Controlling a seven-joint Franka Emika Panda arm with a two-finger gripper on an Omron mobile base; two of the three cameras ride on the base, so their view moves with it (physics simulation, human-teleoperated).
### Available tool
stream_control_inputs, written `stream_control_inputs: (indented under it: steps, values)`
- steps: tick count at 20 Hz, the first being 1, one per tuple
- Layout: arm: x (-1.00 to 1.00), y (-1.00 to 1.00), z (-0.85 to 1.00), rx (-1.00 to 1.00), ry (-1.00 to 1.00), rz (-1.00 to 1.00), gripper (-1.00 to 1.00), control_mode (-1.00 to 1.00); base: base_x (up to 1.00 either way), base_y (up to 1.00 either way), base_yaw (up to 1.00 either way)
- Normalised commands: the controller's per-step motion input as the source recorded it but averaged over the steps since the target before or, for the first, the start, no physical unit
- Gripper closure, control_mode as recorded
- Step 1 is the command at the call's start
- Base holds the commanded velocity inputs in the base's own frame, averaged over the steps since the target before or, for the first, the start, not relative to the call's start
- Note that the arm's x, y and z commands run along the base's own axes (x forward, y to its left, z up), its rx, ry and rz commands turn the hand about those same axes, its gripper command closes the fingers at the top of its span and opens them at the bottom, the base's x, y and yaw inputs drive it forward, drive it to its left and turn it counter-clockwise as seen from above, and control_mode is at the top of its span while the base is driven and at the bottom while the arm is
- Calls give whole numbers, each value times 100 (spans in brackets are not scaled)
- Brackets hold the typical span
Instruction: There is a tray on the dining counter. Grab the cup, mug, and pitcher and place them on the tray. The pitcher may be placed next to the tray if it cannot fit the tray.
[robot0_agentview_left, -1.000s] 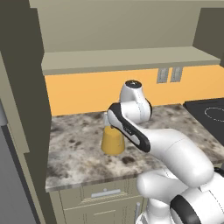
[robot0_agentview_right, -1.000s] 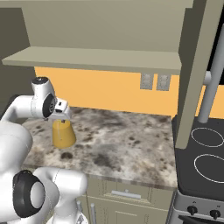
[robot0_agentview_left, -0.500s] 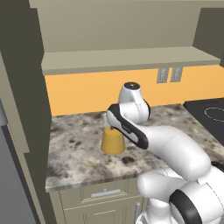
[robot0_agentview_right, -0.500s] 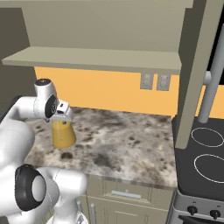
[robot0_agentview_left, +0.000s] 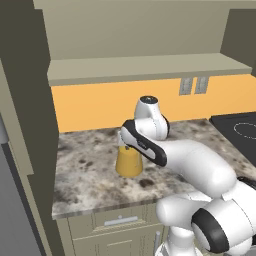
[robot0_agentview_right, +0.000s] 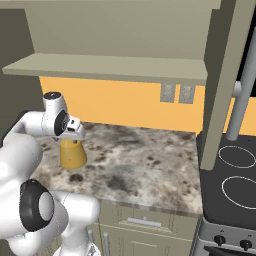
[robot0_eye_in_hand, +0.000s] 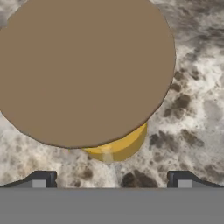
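The white arm's tool (robot0_agentview_right: 75, 134) hangs directly above the pitcher (robot0_agentview_left: 128, 162), its jaws spread wide and released, gripping nothing. The pitcher, its orange-yellow liquid under a round brown lid (robot0_eye_in_hand: 85, 70), stands upright on the speckled marble surface (robot0_agentview_right: 145, 160), left of centre and in front of the orange back wall (robot0_agentview_left: 100, 105). The two dark fingertips (robot0_eye_in_hand: 41, 179) stand apart. A black cooktop (robot0_agentview_right: 235, 185) adjoins the surface on the right.

No readable text, label, brand, number or sign is showing on anything in these views.
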Motion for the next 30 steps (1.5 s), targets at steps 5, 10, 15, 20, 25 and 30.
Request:
stream_control_inputs:
  steps: [5,10,15,20,25,30]
  values:
    - [8,1,-12,0,1,0,-100,-100,0,0,0]
    - [0,2,-3,0,4,0,-100,-100,0,0,0]
    - [0,0,-2,0,1,0,-100,-100,0,0,0]
    - [0,0,-6,0,0,0,-100,-100,0,0,0]
    - [0,1,-12,0,0,0,-100,-100,0,0,0]
    - [0,3,-12,0,0,0,-100,-100,0,0,0]
